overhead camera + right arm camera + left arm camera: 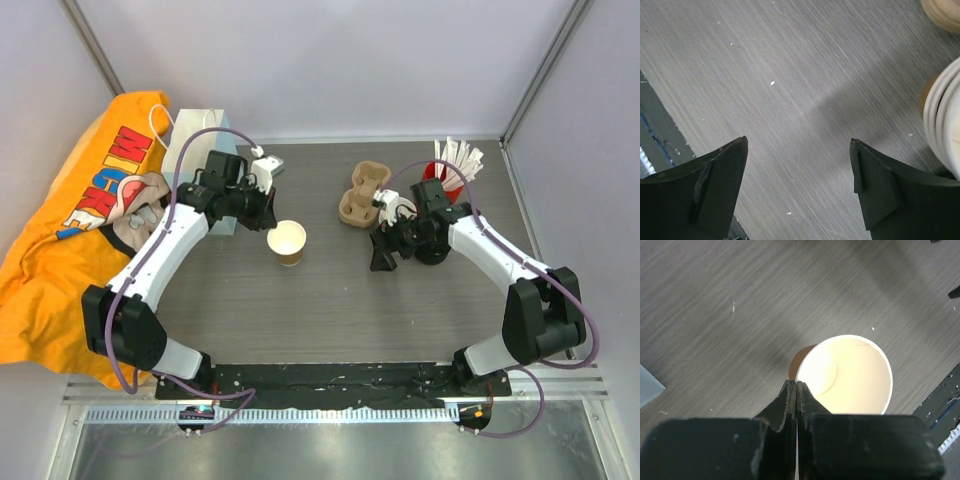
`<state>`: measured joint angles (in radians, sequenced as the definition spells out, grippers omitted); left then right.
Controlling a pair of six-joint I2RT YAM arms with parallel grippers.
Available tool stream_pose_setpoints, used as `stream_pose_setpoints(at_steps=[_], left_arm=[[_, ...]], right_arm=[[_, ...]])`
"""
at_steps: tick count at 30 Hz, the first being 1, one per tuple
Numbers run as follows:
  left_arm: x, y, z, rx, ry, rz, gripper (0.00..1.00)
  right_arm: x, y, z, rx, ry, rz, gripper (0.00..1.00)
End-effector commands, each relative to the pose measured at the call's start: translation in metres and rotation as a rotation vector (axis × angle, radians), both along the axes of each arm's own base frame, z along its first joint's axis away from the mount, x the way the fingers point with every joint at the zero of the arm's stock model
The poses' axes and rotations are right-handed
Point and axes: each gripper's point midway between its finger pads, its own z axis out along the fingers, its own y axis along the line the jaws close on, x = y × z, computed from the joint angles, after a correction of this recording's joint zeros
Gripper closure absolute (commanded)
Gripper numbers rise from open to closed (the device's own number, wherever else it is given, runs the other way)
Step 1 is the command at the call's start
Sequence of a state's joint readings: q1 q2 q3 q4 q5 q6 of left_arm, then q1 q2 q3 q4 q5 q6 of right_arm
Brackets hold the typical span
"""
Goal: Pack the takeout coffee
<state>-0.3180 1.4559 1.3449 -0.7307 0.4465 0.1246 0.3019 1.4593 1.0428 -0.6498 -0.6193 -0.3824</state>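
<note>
The lidless kraft paper cup (287,241) hangs in the air over mid-table (330,310). It is light, thin-walled and easily crushed (empty, white inside), so it is best held at its stiffer rolled rim. The left gripper (796,385), pressed together, seems to pinch that rim. The right gripper (799,142) hangs spread over bare wood.

Open table (330,300) lies between paper cup (287,241) and cup carrier (360,195); a white bag (195,140) crowds the far left.

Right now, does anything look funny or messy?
Yes. The paper cup in the middle is open, no lid on it, and a big orange cloth lies crumpled at the left side of the table.
</note>
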Motion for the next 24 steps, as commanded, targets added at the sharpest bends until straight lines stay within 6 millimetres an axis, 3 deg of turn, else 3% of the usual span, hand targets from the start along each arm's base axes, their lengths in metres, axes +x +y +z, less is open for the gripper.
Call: stream_pose_setpoints(at_steps=[1,12,24], left_arm=[[-0.001,-0.005,0.011,-0.033,-0.071,-0.05,1.0],[-0.009,-0.016,-0.023,-0.06,0.023,-0.103,1.0],[-0.014,-0.027,-0.05,-0.038,0.048,-0.129,0.96]], right_arm=[[0.026,0.006,-0.001,-0.025,-0.09,-0.047,0.12],[0.06,-0.009,-0.017,-0.146,-0.173,-0.14,0.12],[0.095,-0.009,-0.015,-0.19,-0.225,-0.162,0.11]])
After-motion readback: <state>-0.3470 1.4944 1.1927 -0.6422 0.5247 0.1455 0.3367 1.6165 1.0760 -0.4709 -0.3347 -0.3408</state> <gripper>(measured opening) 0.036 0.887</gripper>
